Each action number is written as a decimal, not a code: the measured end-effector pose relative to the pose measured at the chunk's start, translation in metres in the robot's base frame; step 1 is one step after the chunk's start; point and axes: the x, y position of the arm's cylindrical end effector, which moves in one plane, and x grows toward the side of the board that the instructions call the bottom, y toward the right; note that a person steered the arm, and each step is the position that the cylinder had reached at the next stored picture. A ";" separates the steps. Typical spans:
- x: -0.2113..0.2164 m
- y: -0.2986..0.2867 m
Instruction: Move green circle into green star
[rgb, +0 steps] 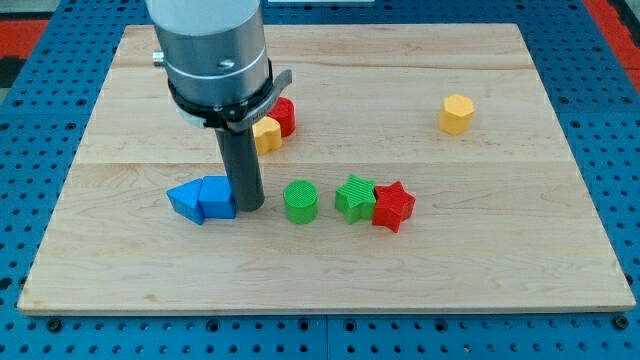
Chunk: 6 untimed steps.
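Observation:
The green circle (300, 200), a short cylinder, stands on the wooden board just left of centre. The green star (354, 196) lies a small gap to its right, apart from it. A red star (393, 206) touches the green star's right side. My tip (250, 207) rests on the board just left of the green circle, with a small gap between them. It is right against the right side of two blue blocks (202, 199).
A yellow block (267, 134) and a red block (283, 116) sit behind the rod, partly hidden by the arm. A yellow hexagon (456, 114) lies at the upper right. The board's edge (330, 310) runs along the view's bottom.

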 end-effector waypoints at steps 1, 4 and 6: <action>0.005 0.013; 0.002 0.044; 0.062 0.055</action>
